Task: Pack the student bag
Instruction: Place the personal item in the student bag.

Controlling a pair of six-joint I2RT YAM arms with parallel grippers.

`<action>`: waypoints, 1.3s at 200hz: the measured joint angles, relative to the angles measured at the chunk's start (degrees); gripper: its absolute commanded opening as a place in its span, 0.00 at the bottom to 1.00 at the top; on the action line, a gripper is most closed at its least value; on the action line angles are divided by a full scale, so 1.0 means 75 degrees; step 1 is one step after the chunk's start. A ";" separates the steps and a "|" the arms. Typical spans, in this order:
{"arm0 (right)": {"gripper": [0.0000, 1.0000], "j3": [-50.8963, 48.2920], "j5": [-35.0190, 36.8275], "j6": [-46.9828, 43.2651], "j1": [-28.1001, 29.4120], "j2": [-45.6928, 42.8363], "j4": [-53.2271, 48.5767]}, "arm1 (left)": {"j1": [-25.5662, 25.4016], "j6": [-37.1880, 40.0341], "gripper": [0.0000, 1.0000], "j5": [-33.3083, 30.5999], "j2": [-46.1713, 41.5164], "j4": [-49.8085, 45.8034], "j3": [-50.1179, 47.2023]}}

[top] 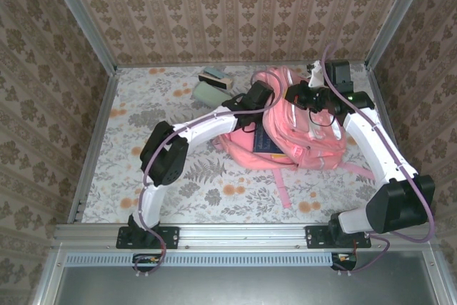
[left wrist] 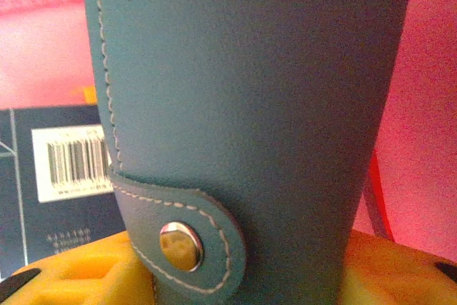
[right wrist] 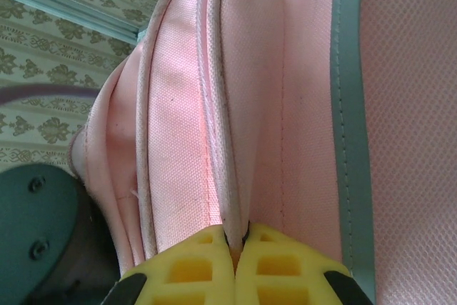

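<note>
The student bag point(top: 314, 133) lies at the far right of the floral counter point(top: 136, 98). It's a big pink pack of woven fabric, its straps trailing toward the near edge. The right gripper point(right wrist: 235, 253) has its yellow ribbed jaws pressed together on a piped seam of the bag, beside a pale grey stripe point(right wrist: 350, 105). The left gripper point(left wrist: 235, 287) sits at the bag's mouth, jaws clamped on a smooth teal leather case point(left wrist: 250, 105) with white stitching and a round metal snap point(left wrist: 181, 246). A navy barcoded book point(left wrist: 57, 176) lies behind it.
</note>
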 measured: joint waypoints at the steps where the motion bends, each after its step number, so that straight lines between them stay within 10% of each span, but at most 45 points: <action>1: 0.04 -0.0006 -0.0006 0.0006 0.0000 0.0000 0.0006 | 0.0006 0.0000 0.56 -0.0003 0.0006 0.0000 0.0012; 78: 0.05 -0.0122 -0.0006 0.0047 -0.0085 0.0000 0.0111 | 0.0064 -0.0128 1.00 0.0152 0.0647 0.0393 0.0571; 260: 0.07 -0.0163 -0.0154 -0.0070 -0.0079 0.0003 0.0047 | 0.0618 -0.0644 0.87 0.0880 -0.0326 0.1192 -0.2200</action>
